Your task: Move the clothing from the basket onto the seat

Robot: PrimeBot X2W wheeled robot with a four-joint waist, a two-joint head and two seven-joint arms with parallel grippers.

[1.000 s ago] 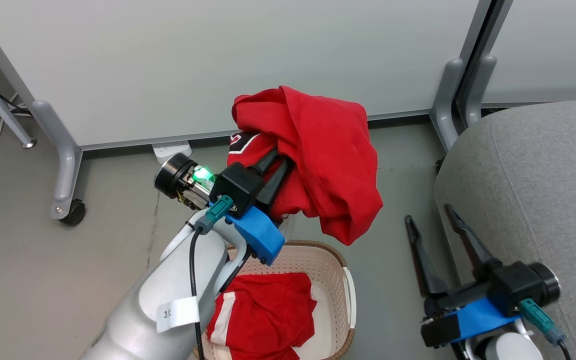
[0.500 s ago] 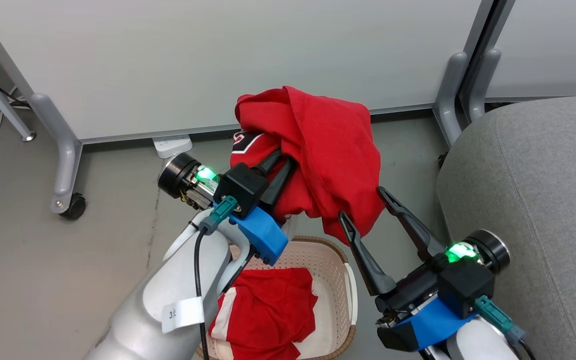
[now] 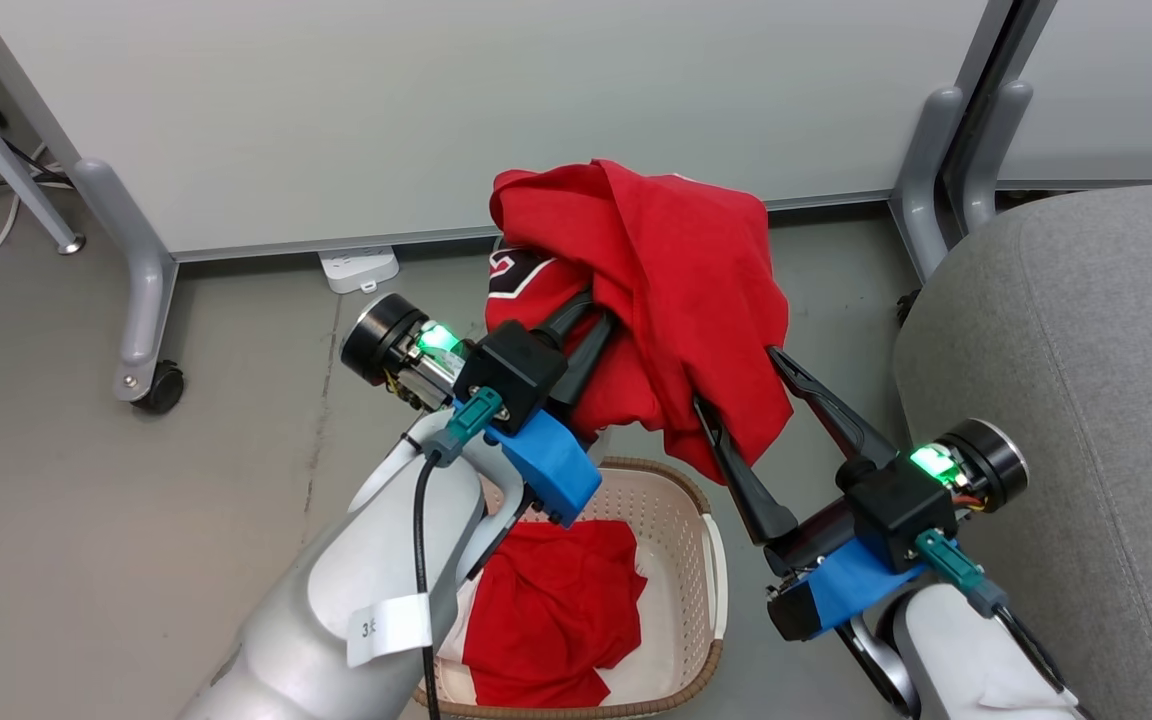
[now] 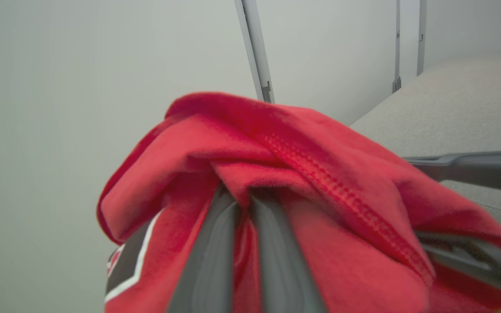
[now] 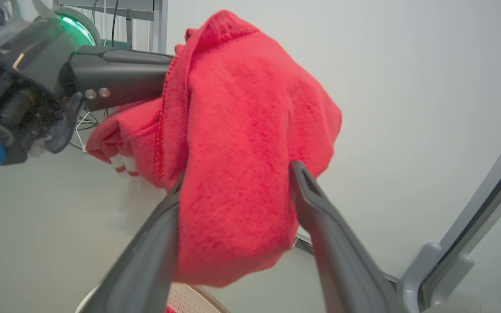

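Upper garment [image 3: 656, 290]: soft, matt red knit cloth with a raised stitched seam and a smooth dark-and-white patch; lower garment [image 3: 546, 610]: the same matt red cloth. Basket [image 3: 676, 520]: cream perforated plastic, smooth and faintly glossy, with a brown woven-look rim. Seat [image 3: 1066, 400]: grey, matt, coarse-woven upholstery cloth; fingers [image 5: 333, 243] of the right claw [image 3: 736, 380]: dark, smooth, matt plastic; floor [image 3: 136, 520]: smooth grey with a dull sheen.

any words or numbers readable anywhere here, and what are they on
"3", followed by a second character too unclear to read: on the white tag on the left forearm.
Dark-and-white logo on the lifted red garment: folded over, no letters readable.
Nothing else legible.
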